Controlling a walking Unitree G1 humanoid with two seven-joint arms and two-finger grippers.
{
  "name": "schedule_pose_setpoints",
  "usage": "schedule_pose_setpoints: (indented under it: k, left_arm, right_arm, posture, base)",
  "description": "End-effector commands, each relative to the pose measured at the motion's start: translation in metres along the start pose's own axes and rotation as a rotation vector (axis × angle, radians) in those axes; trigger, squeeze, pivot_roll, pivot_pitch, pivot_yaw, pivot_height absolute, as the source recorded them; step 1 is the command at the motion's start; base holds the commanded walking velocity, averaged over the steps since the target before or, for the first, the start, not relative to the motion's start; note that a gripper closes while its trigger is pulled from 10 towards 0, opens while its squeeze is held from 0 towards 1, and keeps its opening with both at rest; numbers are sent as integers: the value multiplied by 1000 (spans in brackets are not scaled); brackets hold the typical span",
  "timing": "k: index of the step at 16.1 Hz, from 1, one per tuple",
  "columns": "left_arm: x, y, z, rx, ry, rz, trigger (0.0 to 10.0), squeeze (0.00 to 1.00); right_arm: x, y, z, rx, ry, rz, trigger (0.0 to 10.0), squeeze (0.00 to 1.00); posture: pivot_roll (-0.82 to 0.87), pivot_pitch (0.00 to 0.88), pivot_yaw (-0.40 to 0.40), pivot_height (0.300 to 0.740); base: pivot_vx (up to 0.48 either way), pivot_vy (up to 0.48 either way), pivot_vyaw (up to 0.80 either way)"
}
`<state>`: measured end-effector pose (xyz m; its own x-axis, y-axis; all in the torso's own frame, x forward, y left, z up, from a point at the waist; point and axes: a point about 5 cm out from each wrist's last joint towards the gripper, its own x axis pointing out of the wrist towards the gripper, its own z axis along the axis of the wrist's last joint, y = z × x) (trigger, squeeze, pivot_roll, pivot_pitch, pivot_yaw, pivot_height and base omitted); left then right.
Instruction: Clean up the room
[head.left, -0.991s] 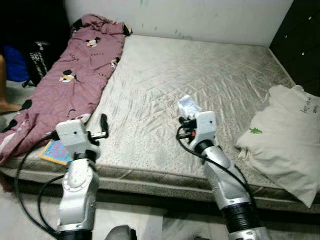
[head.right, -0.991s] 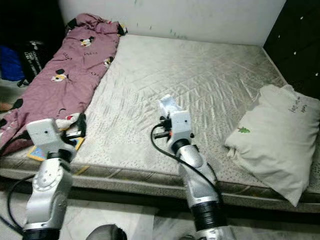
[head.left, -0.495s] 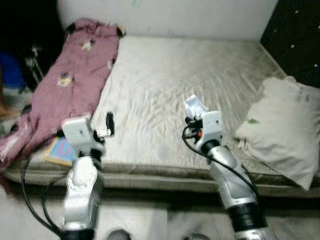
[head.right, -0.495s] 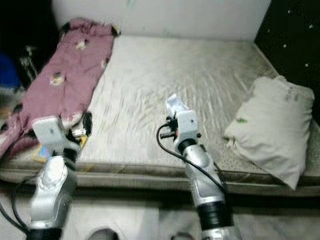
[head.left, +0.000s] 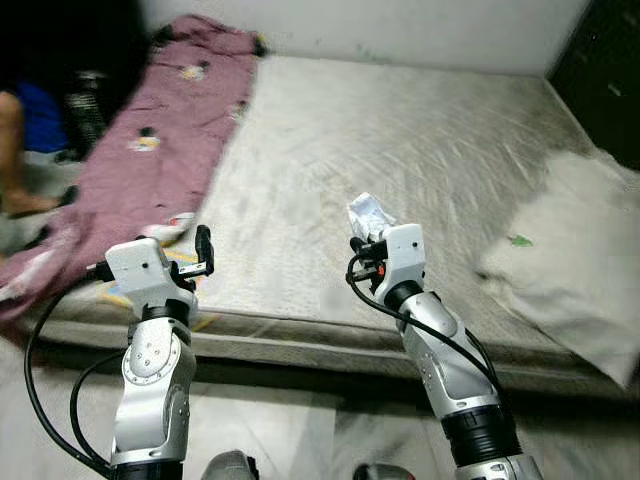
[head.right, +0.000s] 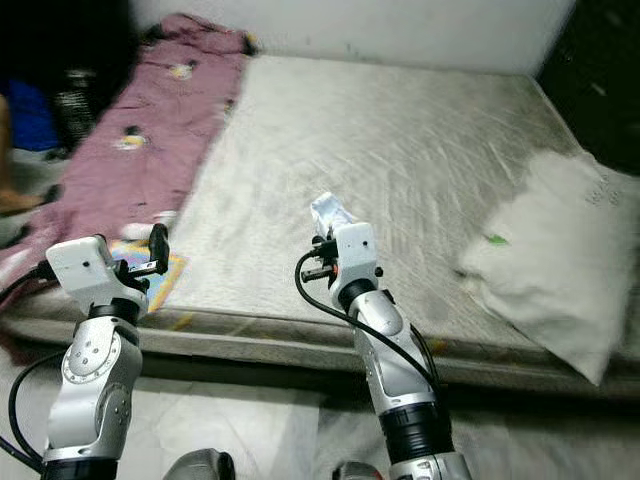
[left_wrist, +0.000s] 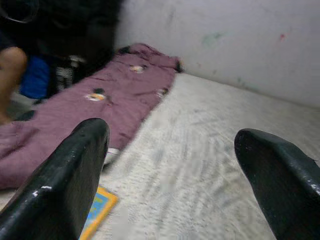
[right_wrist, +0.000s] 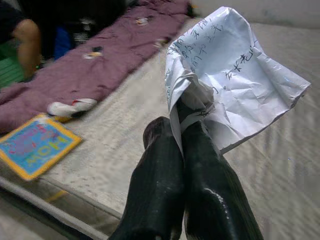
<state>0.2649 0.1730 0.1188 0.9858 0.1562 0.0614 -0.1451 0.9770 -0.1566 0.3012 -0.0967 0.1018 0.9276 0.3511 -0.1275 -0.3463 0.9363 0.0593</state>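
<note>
My right gripper (head.left: 362, 238) is held over the front part of the mattress (head.left: 420, 130), shut on a crumpled white sheet of paper (right_wrist: 225, 80) with handwriting on it. The paper (head.left: 367, 214) sticks up above the fingers. My left gripper (head.left: 202, 252) hangs open near the bed's front left edge with nothing between its fingers (left_wrist: 75, 175). A colourful book (head.right: 150, 275) lies on the mattress just beyond it, beside a small white cloth item (right_wrist: 70, 107). A purple blanket with cartoon prints (head.left: 160, 120) runs along the bed's left side.
A white pillow (head.left: 575, 270) lies at the bed's right edge. On the floor to the left are a person's leg (head.left: 15, 150), something blue and a black bag (head.left: 90, 95). A white wall stands behind the bed, with a dark headboard (head.left: 610, 70) at the far right.
The camera has swung, so the whole scene has shifted and blurred. Both arms keep much the same pose, and the right gripper still holds the paper.
</note>
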Motion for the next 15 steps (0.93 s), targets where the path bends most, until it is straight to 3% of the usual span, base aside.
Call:
schedule_pose_setpoints:
  k: [1, 4, 6, 8, 15]
  left_arm:
    - [0, -3, 2, 3, -5, -17, 10000, 0]
    - [-2, -6, 5, -5, -26, -65, 10000, 0]
    - [-2, -8, 6, -7, -35, -84, 10000, 0]
    - [-2, -8, 7, -9, -37, -85, 10000, 0]
    - [-2, -9, 7, -9, -38, -95, 10000, 0]
  right_arm:
    - [0, -2, 2, 2, -4, -8, 10000, 0]
    - [0, -2, 2, 3, -2, -7, 10000, 0]
    - [0, -3, 2, 4, 1, -6, 10000, 0]
    - [0, -2, 3, 3, -4, -3, 10000, 0]
    - [0, -3, 2, 0, -4, -2, 10000, 0]
  posture:
    - [41, 49, -9, 740]
    - [41, 48, -8, 740]
    - [42, 45, -10, 740]
    - [42, 45, -10, 740]
    - [45, 38, -12, 740]
  base:
    - [0, 0, 0]
    - [0, 0, 0]
    - [0, 0, -800]
    - [306, 0, -603]
    - [341, 0, 0]
